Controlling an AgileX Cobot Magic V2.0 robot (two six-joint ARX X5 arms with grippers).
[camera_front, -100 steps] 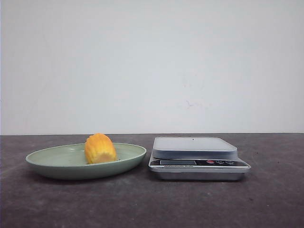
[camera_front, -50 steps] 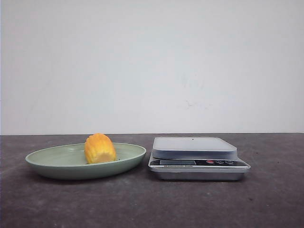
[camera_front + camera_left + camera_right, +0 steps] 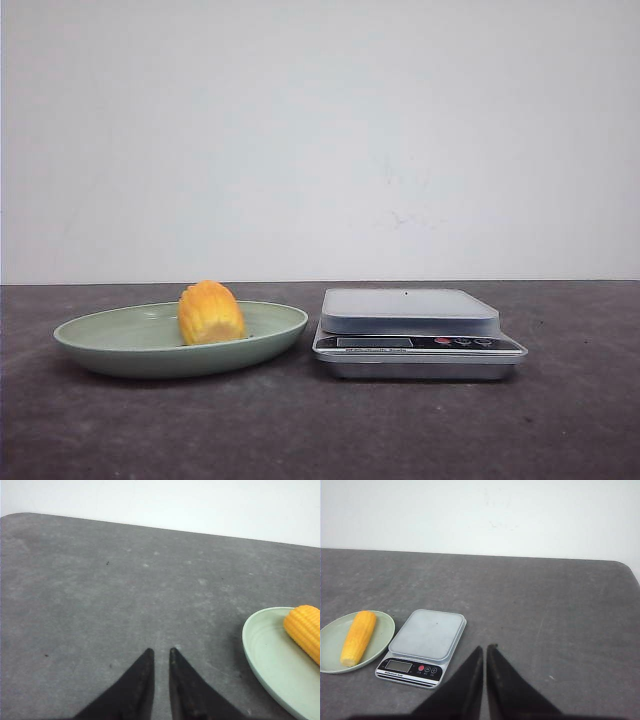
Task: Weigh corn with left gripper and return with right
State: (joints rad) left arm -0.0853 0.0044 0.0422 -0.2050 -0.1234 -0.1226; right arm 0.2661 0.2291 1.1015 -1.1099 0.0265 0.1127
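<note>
The corn lies in the green plate, ahead of our left gripper and off to its right, well apart from the fingertips. That gripper hovers over bare surface with its jaws nearly together, only a thin slit between them, and holds nothing. Our right gripper is likewise nearly closed and empty; the scale sits ahead of it and to its left, with the plate just left of the scale.

What worries us most is the grasp. We judge the left jaws must spread before they reach the corn, since at this gap they would only push it. The corn is rounded and ridged and lies across a shallow, sloped dish, so an off-centre pinch could roll it toward the rim or out onto the surface. A low approach could also catch the near rim and shove or tip the plate.

The plate and scale stand just beside each other, so a sideways carry could clip the scale's edge. Setting the corn down near the platform's edge could let it roll off.

Nothing else stands between either gripper and its target.
</note>
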